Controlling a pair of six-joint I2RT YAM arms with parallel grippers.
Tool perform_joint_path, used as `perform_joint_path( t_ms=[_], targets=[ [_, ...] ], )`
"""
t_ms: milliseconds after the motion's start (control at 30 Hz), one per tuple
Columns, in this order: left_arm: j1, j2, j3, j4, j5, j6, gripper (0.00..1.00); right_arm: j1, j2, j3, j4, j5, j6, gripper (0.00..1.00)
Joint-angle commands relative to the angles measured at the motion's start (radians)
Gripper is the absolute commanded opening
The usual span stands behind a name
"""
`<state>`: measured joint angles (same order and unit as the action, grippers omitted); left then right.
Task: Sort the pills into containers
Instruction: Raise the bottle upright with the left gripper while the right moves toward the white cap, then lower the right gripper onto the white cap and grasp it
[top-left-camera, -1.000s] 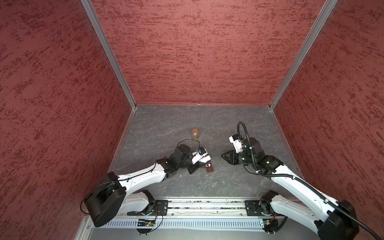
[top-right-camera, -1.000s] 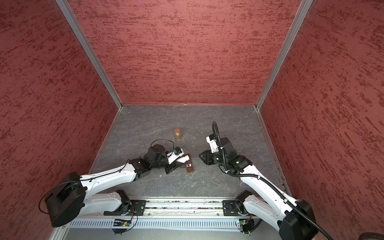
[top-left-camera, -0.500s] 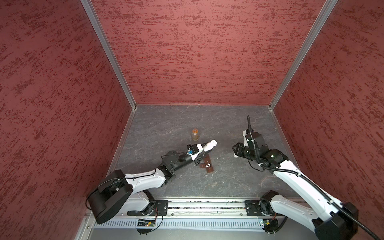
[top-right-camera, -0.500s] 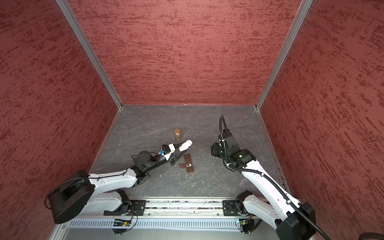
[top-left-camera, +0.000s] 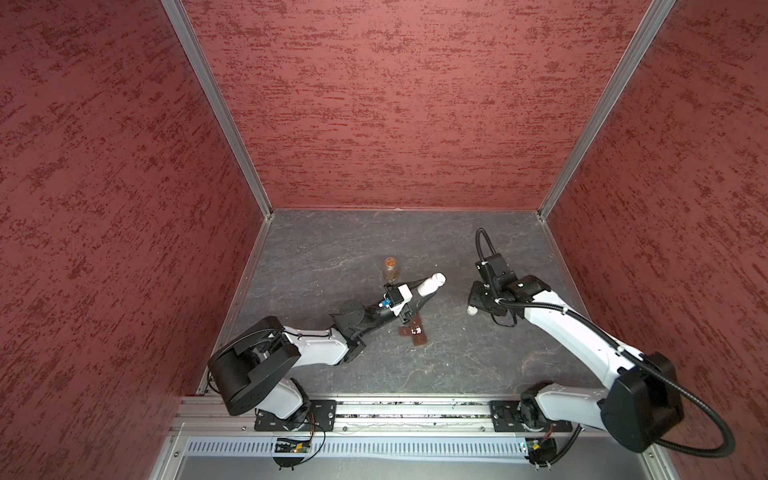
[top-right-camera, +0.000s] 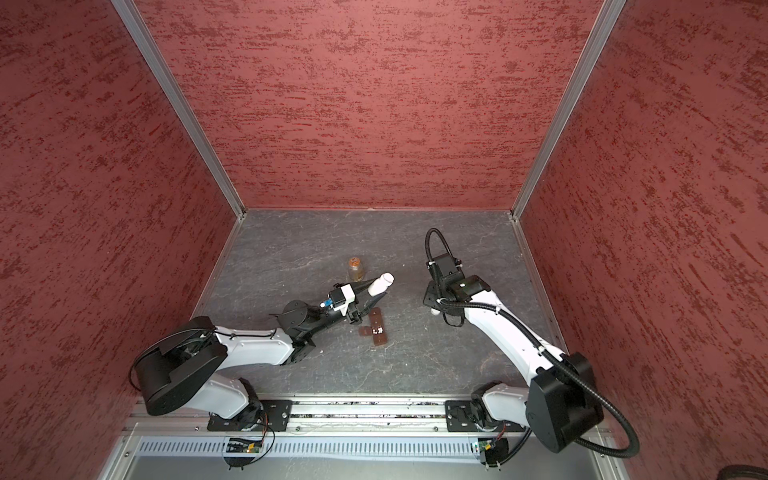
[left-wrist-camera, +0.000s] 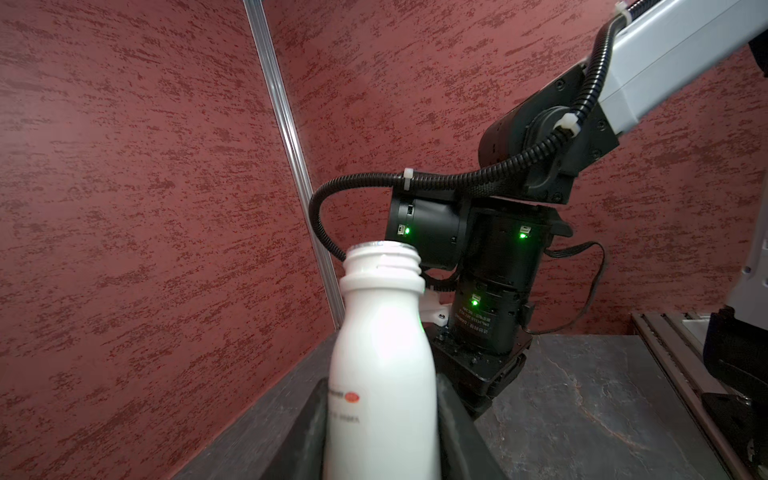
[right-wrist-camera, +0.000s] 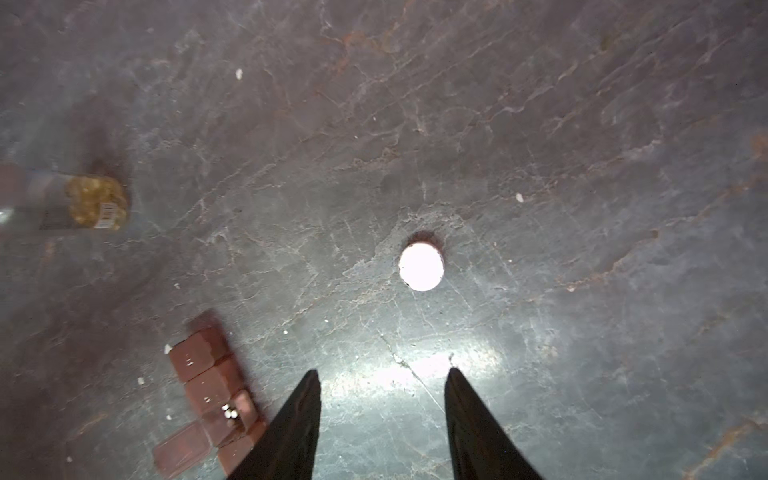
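Lying flat: containers (top-left-camera: 417, 335) row, long axis near-far, slightly diagonal.

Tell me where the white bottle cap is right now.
In both top views the white cap lies flat on the table, on the right side, just under the right gripper and right of the brown pill box.
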<state>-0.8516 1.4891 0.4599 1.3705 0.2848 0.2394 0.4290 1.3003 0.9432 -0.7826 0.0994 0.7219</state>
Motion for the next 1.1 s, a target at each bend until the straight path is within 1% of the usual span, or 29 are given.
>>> perform_joint_path(
  t_ms=[0, 200, 367, 567, 667, 833, 1067],
  targets=[
    [-0.007, 0.005, -0.008, 0.042, 0.012, 0.003, 0.0, -0.016, 0.05, 0.032, -0.014, 0.026, 0.001, 0.51],
    [-0.015, -0.016, -0.063, 0.042, 0.002, 0.012, 0.0, -0.041, 0.139, 0.041, 0.008, 0.011, -0.007, 0.54],
    [-0.021, -0.054, -0.111, 0.042, -0.012, 0.022, 0.0, -0.069, 0.219, 0.044, 0.044, -0.045, -0.032, 0.55],
    [-0.021, -0.092, -0.145, 0.042, -0.021, 0.03, 0.0, -0.083, 0.288, 0.071, 0.054, -0.077, -0.047, 0.55],
    [-0.02, -0.099, -0.154, 0.042, -0.021, 0.034, 0.0, -0.087, 0.32, 0.083, 0.053, -0.075, -0.053, 0.55],
    [-0.018, -0.108, -0.165, 0.042, -0.027, 0.039, 0.0, -0.099, 0.37, 0.098, 0.055, -0.076, -0.064, 0.49],
    [-0.014, -0.119, -0.179, 0.042, -0.028, 0.041, 0.0, -0.112, 0.403, 0.114, 0.046, -0.073, -0.073, 0.49]
  ],
)
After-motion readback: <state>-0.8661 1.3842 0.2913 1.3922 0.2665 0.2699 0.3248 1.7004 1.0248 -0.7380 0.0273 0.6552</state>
